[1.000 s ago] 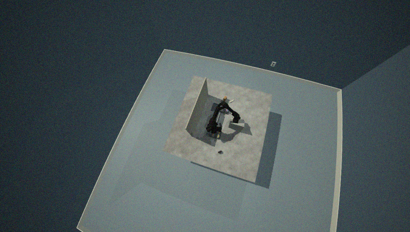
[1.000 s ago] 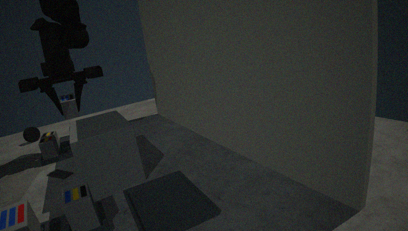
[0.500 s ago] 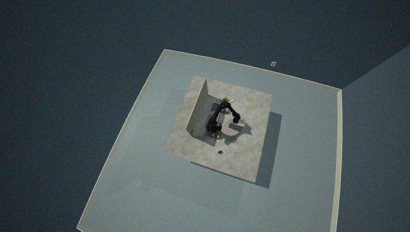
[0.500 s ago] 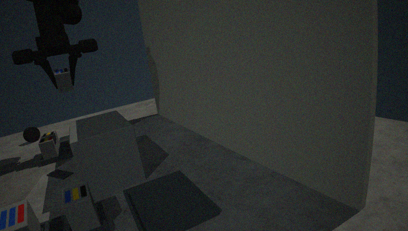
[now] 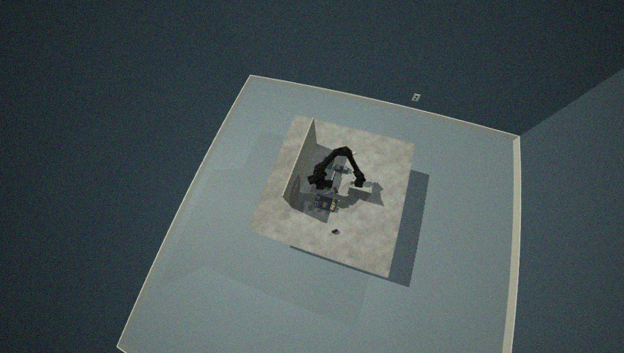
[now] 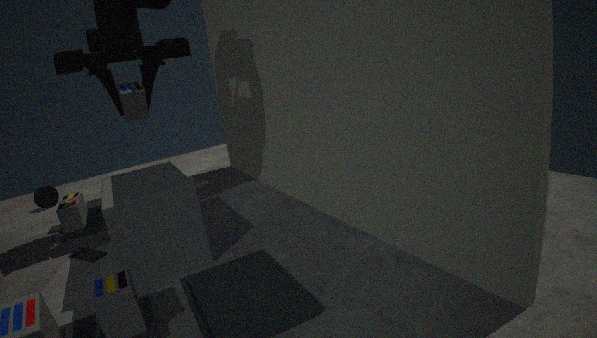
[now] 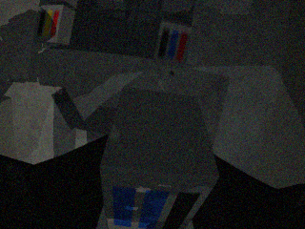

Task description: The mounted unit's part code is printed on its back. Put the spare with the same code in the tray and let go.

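My gripper [image 6: 135, 111] [image 7: 152, 146] is shut on a grey block [image 6: 134, 103] [image 7: 154, 167] with blue, blue and black stripes on one face. It holds the block high above the table. A dark, flat square that looks like the tray [image 6: 251, 293] lies in the lower middle of the exterior view. A large grey box [image 6: 157, 226] stands behind it; whether it bears the mounted unit is unclear. Other striped blocks stand at the left: one blue-yellow-black [image 6: 117, 310], one blue-blue-red [image 6: 17, 317]. The wrist view shows a black-yellow-red block [image 7: 62, 26] and a black-blue-red block [image 7: 173, 45]. No code is identifiable as the mounted unit's.
A tall upright panel [image 5: 301, 162] [image 6: 398, 125] stands along one side and casts shadow over the work area. A dark ball [image 6: 46, 196] and another striped block [image 6: 72, 217] are at the far left. A small dark object [image 5: 335, 231] lies apart on the table [image 5: 367, 245].
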{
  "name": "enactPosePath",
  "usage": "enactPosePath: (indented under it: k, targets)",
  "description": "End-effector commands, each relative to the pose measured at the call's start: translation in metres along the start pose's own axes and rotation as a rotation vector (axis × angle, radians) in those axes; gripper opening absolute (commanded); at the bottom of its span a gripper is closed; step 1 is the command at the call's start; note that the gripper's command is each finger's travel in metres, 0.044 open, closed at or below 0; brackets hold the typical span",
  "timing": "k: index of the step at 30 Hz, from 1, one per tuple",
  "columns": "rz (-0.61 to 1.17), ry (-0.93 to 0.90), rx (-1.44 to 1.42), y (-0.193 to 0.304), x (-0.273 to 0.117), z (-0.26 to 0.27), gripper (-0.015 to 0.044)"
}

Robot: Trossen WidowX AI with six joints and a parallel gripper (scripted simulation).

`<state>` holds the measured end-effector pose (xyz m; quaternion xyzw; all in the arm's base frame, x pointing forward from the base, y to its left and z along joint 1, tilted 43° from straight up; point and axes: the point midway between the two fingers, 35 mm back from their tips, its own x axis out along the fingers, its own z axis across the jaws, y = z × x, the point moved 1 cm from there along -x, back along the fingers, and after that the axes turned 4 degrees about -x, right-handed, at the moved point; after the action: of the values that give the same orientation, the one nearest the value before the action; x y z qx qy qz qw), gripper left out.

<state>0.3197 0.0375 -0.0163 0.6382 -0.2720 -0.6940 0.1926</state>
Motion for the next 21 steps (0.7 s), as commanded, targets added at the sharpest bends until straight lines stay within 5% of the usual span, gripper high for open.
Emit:
enactPosePath:
  k: [1,21]
  targets:
    - [-0.01,0.017,0.006,0.032,-0.006,-0.015,0.0]
    - [0.028,0.028,0.01,0.196,-0.011,-0.028,0.0]
